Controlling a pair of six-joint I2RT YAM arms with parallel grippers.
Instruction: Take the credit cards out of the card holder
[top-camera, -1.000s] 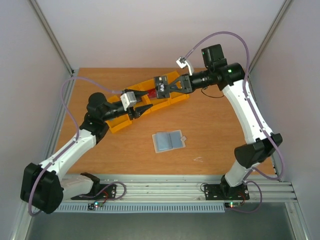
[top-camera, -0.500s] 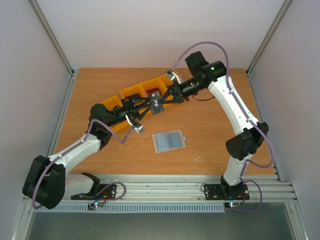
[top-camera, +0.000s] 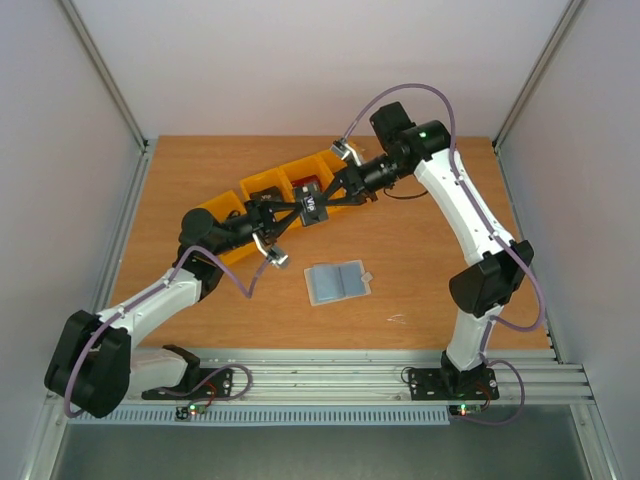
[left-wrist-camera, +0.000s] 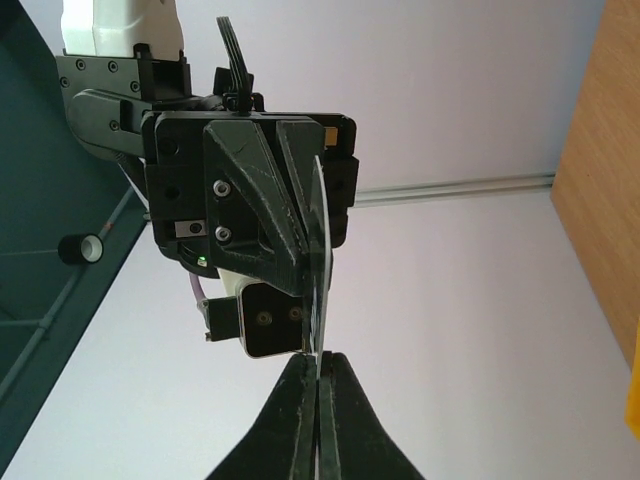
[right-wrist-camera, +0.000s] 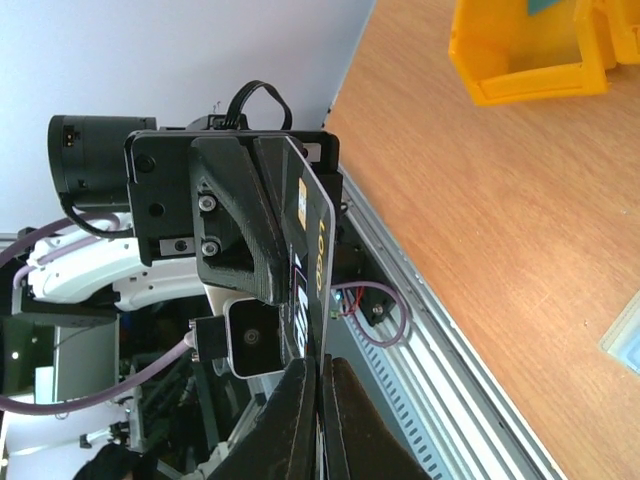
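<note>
A dark grey-black credit card (top-camera: 313, 205) with light lettering hangs in the air above the yellow bins, pinched from both ends. My left gripper (top-camera: 301, 209) is shut on its near-left edge, and my right gripper (top-camera: 326, 199) is shut on the opposite edge. In the left wrist view the card (left-wrist-camera: 322, 250) runs edge-on up from my shut fingertips (left-wrist-camera: 320, 362). The right wrist view shows its face with gold print (right-wrist-camera: 318, 250) rising from that gripper (right-wrist-camera: 320, 366). The card holder (top-camera: 337, 282) lies open, pale blue face up, on the table nearer the arms.
A row of yellow bins (top-camera: 262, 185) runs diagonally across the table's left middle, under the two grippers; one bin (right-wrist-camera: 520, 55) shows in the right wrist view. A corner of the card holder (right-wrist-camera: 626, 336) sits at that view's right edge. Walls enclose the table's sides.
The right arm brought the dark card left and nearer. The left gripper swung round to meet it and its jaws closed on the card's free edge.
</note>
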